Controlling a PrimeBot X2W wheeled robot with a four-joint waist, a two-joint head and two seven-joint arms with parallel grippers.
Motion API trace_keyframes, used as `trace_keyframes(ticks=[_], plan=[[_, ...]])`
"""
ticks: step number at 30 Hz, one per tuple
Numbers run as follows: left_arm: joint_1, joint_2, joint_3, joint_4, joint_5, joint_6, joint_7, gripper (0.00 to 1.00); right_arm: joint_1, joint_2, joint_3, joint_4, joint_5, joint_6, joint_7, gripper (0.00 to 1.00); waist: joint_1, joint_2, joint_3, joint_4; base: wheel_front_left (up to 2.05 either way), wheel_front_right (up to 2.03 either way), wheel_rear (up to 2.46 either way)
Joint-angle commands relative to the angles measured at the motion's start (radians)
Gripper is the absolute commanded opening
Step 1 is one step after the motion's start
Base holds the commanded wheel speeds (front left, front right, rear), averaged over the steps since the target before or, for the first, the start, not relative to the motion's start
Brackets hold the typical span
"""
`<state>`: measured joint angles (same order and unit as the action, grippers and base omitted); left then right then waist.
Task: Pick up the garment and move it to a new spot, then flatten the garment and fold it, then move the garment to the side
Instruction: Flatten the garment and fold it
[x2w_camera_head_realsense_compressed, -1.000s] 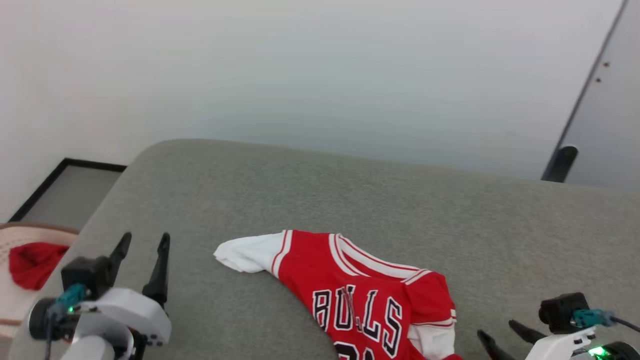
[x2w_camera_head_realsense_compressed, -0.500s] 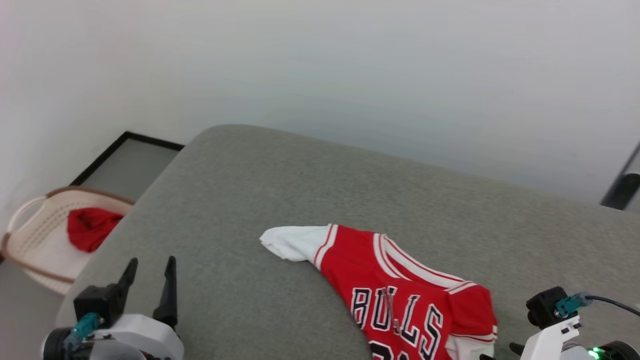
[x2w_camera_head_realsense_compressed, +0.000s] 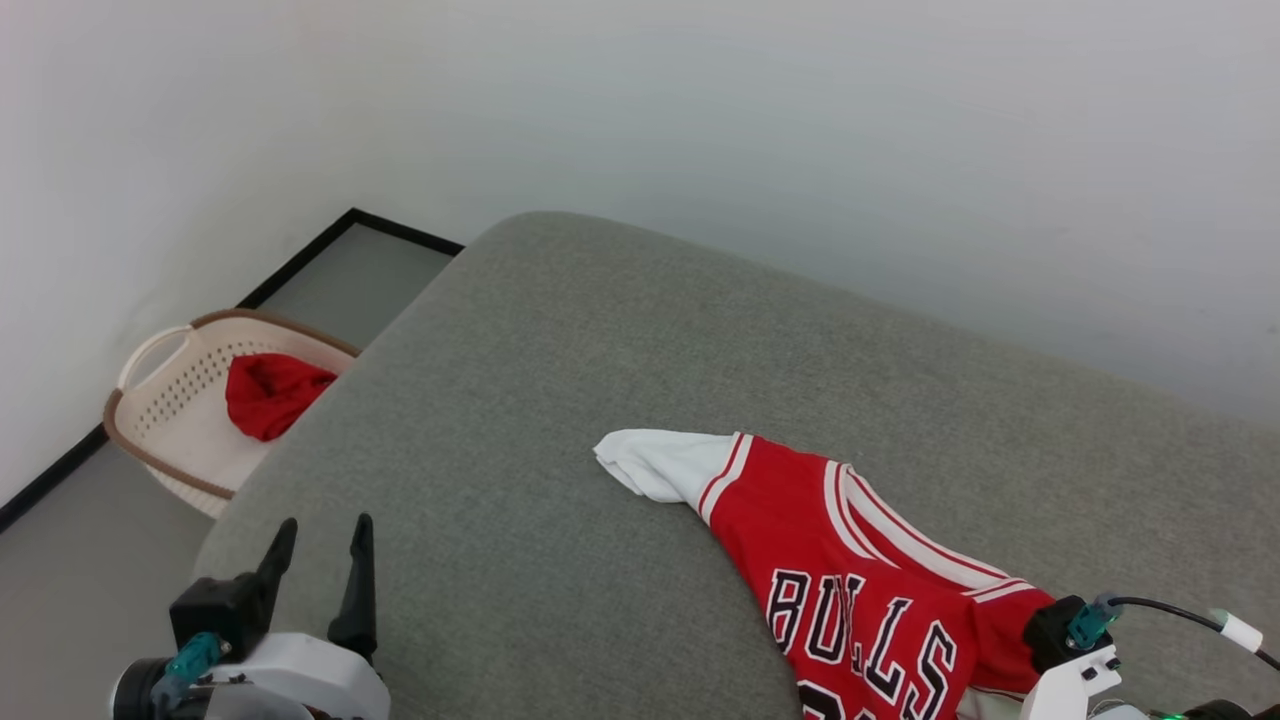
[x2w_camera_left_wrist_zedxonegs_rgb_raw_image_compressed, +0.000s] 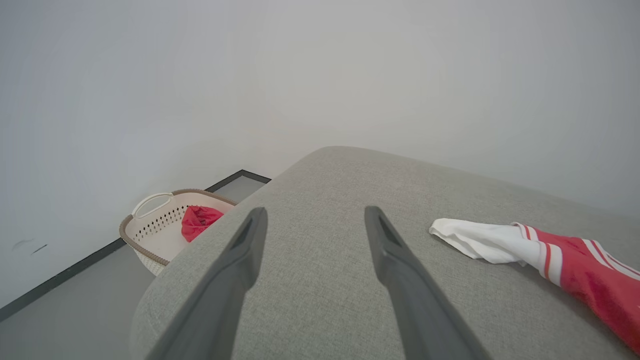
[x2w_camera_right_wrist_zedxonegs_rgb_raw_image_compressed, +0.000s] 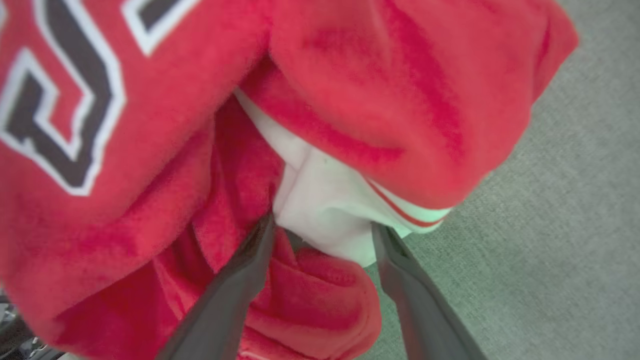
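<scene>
The garment (x2w_camera_head_realsense_compressed: 850, 570), a red jersey with white sleeves and black "BULLS" lettering, lies crumpled on the grey cushion (x2w_camera_head_realsense_compressed: 560, 400) at the lower right, one white sleeve stretched to the left. In the right wrist view the garment (x2w_camera_right_wrist_zedxonegs_rgb_raw_image_compressed: 350, 100) is close up. My right gripper (x2w_camera_right_wrist_zedxonegs_rgb_raw_image_compressed: 322, 225) is open, its fingers straddling a white sleeve fold. My left gripper (x2w_camera_head_realsense_compressed: 318, 545) stands open over bare cushion at the lower left, well left of the garment (x2w_camera_left_wrist_zedxonegs_rgb_raw_image_compressed: 500, 240). Nothing is between its fingers (x2w_camera_left_wrist_zedxonegs_rgb_raw_image_compressed: 315, 212).
A cream laundry basket (x2w_camera_head_realsense_compressed: 150, 420) stands on the floor by the wall, left of the cushion, with a plain red cloth lump (x2w_camera_head_realsense_compressed: 270, 390) inside. The basket (x2w_camera_left_wrist_zedxonegs_rgb_raw_image_compressed: 150, 235) also shows beyond the cushion's rounded corner. A pale wall rises behind the cushion.
The head camera has swung left, so the basket shows in full and the garment sits further right in the picture. My right gripper's fingers have dropped below the head view's bottom edge.
</scene>
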<state>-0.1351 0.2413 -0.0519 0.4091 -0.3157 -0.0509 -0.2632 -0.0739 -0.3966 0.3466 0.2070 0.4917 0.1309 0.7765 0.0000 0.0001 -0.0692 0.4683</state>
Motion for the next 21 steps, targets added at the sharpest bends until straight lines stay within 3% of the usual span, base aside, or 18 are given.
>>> trace_keyframes(ticks=[1, 2, 3, 14, 21], plan=[[0.002, -0.004, 0.008, 0.002, 0.008, -0.005, -0.001, 1.00, -0.012, 0.003, 0.001, 0.010, 0.002, 0.000, 0.004, 1.00, 0.0000, -0.0001, 0.005, 0.005, 0.00, 0.00, 0.00], [0.003, -0.008, 0.015, 0.002, 0.014, -0.011, -0.001, 1.00, -0.017, 0.007, 0.002, 0.023, 0.005, 0.000, 0.004, 0.55, 0.0000, -0.0001, 0.006, 0.006, 0.00, 0.00, 0.00], [0.004, -0.013, 0.022, 0.003, 0.020, -0.014, -0.001, 1.00, -0.023, 0.008, -0.001, 0.034, 0.003, 0.000, 0.001, 0.00, 0.0000, -0.0001, 0.006, 0.006, 0.00, 0.00, 0.00], [0.005, -0.060, 0.095, 0.014, 0.063, -0.055, -0.001, 1.00, -0.054, -0.017, -0.046, 0.096, 0.011, 0.000, -0.022, 0.00, 0.0000, -0.0001, -0.002, -0.003, 0.00, 0.00, 0.00], [0.010, -0.075, 0.120, 0.021, 0.081, -0.069, -0.001, 1.00, -0.076, -0.051, -0.071, 0.070, 0.022, 0.000, -0.018, 0.00, 0.0000, -0.0001, -0.006, -0.025, 0.00, 0.00, 0.00]])
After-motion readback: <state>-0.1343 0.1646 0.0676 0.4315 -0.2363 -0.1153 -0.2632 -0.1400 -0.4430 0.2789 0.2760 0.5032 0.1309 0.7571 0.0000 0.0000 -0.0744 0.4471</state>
